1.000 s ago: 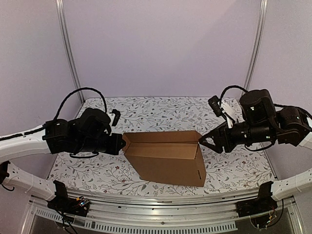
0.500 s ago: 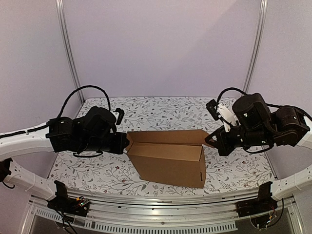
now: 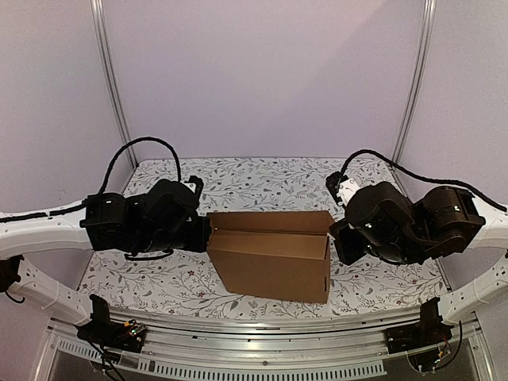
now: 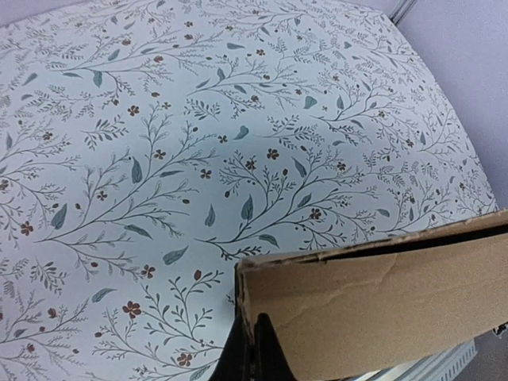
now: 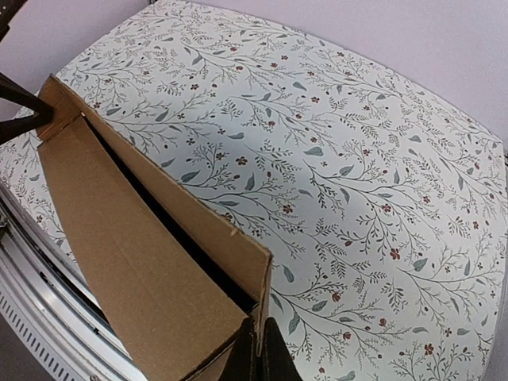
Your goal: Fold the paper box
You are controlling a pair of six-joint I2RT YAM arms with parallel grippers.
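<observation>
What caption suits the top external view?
Half-folded cardboard box held at opposite ends by the left gripper and right gripper.

No writing can be read anywhere, even on the paper box [image 3: 274,266].

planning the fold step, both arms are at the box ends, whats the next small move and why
Probably tip both grippers toward the near edge, closing the rear panel onto the front one. The left gripper and right gripper each pinch an upper end corner of the paper box, and a gap shows open between the two panels along its top.
</observation>
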